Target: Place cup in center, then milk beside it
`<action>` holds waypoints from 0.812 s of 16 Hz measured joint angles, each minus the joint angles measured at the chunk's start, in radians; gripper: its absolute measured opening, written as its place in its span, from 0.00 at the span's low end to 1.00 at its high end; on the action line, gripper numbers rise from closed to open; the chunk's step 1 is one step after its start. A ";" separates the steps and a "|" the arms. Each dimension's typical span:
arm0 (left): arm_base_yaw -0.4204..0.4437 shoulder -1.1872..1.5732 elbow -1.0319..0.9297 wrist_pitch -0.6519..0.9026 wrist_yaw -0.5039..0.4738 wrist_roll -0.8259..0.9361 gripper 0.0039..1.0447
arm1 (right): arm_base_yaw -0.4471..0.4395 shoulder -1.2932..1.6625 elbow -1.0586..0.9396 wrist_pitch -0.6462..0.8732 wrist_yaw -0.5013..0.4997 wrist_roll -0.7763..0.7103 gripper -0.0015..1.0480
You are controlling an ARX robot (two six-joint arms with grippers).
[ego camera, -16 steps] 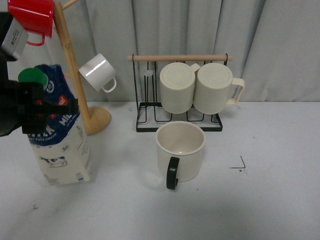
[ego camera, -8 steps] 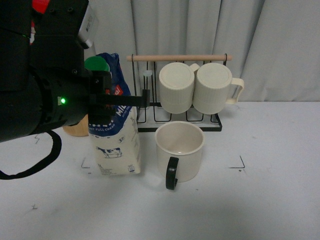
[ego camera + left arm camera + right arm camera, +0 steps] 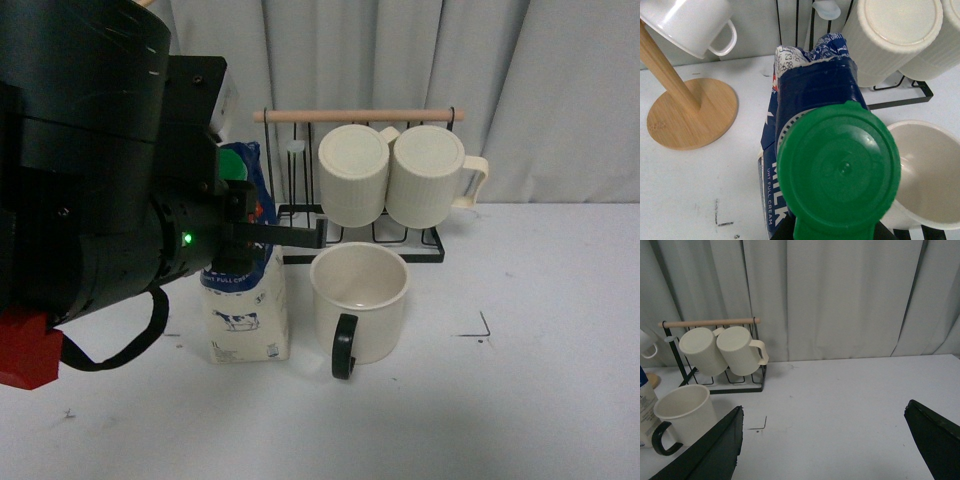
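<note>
The cup (image 3: 360, 300), a wide cream mug with a black handle (image 3: 345, 345), stands upright mid-table. The milk (image 3: 247, 315), a blue and cream carton with a green cap (image 3: 839, 167), stands just left of the cup with a small gap between them. My left gripper (image 3: 262, 235) is shut on the carton's upper part, and my big black left arm hides its top in the front view. My right gripper (image 3: 825, 440) is open and empty, above bare table to the right of the cup, which also shows in the right wrist view (image 3: 685, 412).
A black wire rack (image 3: 300, 215) behind the cup holds two ribbed cream mugs (image 3: 355, 175). A wooden mug tree base (image 3: 690, 112) with a small white mug (image 3: 690, 22) stands behind the carton to the left. Grey curtain closes the back. A black corner mark (image 3: 480, 330) is right of the cup.
My left arm has carried the milk rightward from the table's left side to right beside the cup. The arm now fills the left of the front view. The cup has not moved.
</note>
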 joint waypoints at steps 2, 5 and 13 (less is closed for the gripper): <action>-0.007 0.007 0.010 0.014 -0.003 0.005 0.23 | 0.000 0.000 0.000 0.000 0.000 0.000 0.94; -0.017 -0.057 0.016 -0.087 0.034 -0.007 0.56 | 0.000 0.000 0.000 0.000 0.000 0.000 0.94; 0.147 -0.797 -0.239 -0.666 0.548 0.220 0.94 | 0.000 0.000 0.000 0.000 0.000 0.000 0.94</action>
